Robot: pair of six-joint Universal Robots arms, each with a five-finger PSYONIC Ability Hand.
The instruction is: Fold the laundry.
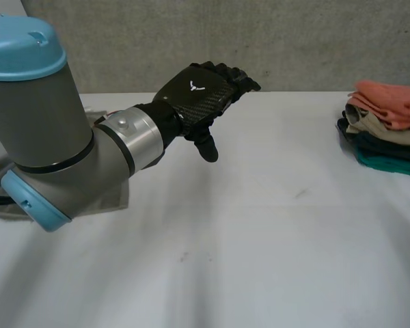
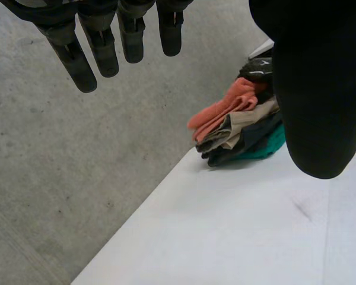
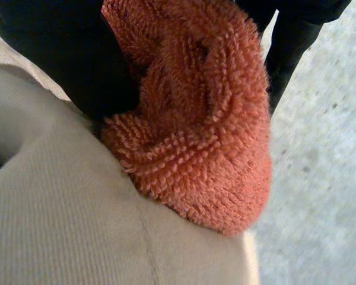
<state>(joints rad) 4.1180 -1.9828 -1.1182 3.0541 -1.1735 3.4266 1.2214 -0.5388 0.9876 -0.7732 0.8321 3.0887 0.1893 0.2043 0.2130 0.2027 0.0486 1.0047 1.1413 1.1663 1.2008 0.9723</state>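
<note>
I see the white table (image 1: pixel 260 239) with my left arm (image 1: pixel 48 137) over it, left hand (image 1: pixel 195 96) fingers straight, holding nothing. The laundry pile (image 1: pixel 386 133) sits at the table's right edge. My right hand (image 3: pixel 59 53) pinches its top orange towel (image 3: pixel 196 119)

The right robot hand (image 3: pixel 65 59) pinches an orange cloth (image 3: pixel 196 130) of looped terry between its thick black thumb and its fingers (image 3: pixel 288 47), one on each side. The cloth's rounded fold bulges out past the thumb. It rests on a beige cloth (image 3: pixel 59 225) with fine ribs, lying beneath the hand. Beside both is a grey surface (image 3: pixel 320 196), speckled.
</note>
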